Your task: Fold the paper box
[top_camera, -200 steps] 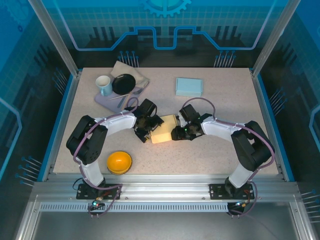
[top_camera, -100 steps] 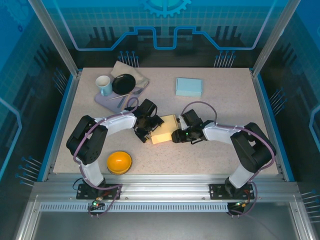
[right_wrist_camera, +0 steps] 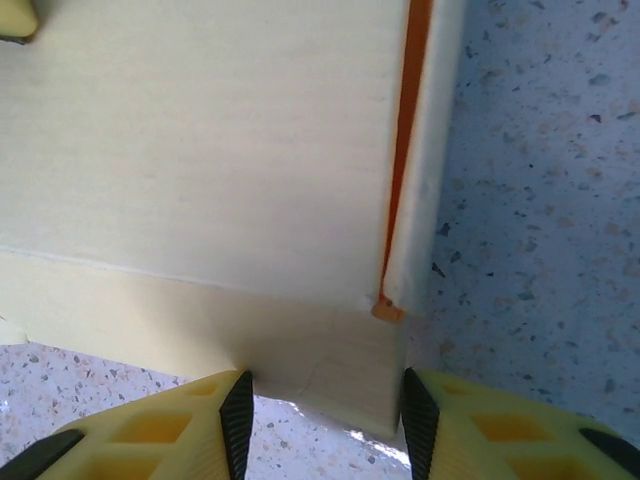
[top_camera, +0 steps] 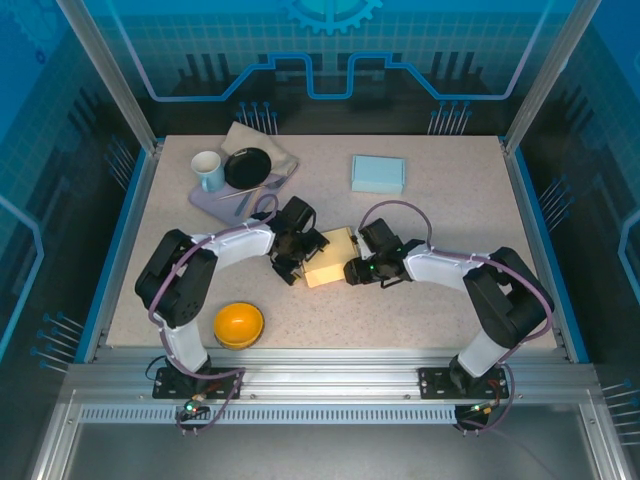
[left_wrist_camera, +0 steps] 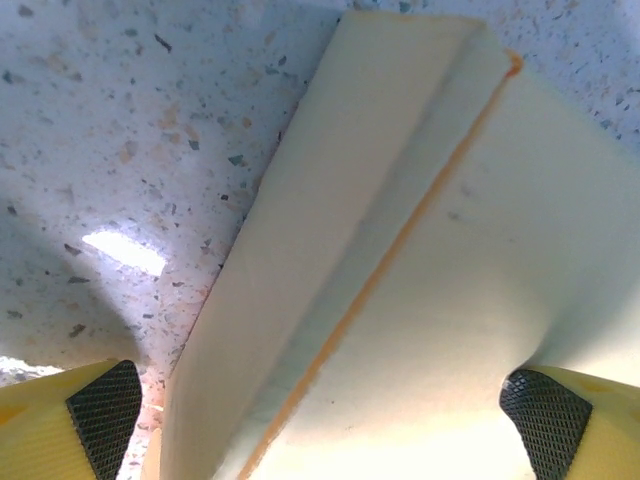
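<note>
Paper box (left_wrist_camera: 440, 300): smooth matt cream card, orange edge.
Table (left_wrist_camera: 120, 130): speckled stone-look top, faint sheen.
Left gripper (left_wrist_camera: 325, 415): yellow plastic fingers, black knurled pads (left_wrist_camera: 105, 410).
Bowl (top_camera: 239, 323): glossy orange.

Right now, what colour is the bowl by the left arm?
Orange; the bowl shows best in the top external view.

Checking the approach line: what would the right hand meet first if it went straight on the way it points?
The paper box: its pale side wall stands directly ahead of the right hand, with its corner reaching in between the fingers.
</note>
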Controlling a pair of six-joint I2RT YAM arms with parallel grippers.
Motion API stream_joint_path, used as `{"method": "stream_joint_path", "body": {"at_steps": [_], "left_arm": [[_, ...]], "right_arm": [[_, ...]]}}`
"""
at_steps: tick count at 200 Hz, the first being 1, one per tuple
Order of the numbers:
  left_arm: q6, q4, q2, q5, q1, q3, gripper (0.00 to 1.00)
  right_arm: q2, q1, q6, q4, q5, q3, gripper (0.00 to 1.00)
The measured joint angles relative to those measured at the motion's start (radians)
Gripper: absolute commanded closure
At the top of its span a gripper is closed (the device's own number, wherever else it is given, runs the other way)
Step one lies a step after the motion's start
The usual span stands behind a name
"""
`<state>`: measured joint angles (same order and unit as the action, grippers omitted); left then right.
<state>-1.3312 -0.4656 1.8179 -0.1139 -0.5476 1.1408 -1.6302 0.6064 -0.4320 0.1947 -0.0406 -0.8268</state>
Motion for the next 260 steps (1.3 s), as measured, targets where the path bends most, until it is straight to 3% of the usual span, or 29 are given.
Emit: {"method": "stream_joint_path", "body": {"at_steps": [260], "left_arm": [[-0.137,-0.041,0.016,-0.031,-0.007,0.035,0.05]], "right_arm": [[0.014,0.041,0.068,0.052,0.084,-0.019,0.62]]}}
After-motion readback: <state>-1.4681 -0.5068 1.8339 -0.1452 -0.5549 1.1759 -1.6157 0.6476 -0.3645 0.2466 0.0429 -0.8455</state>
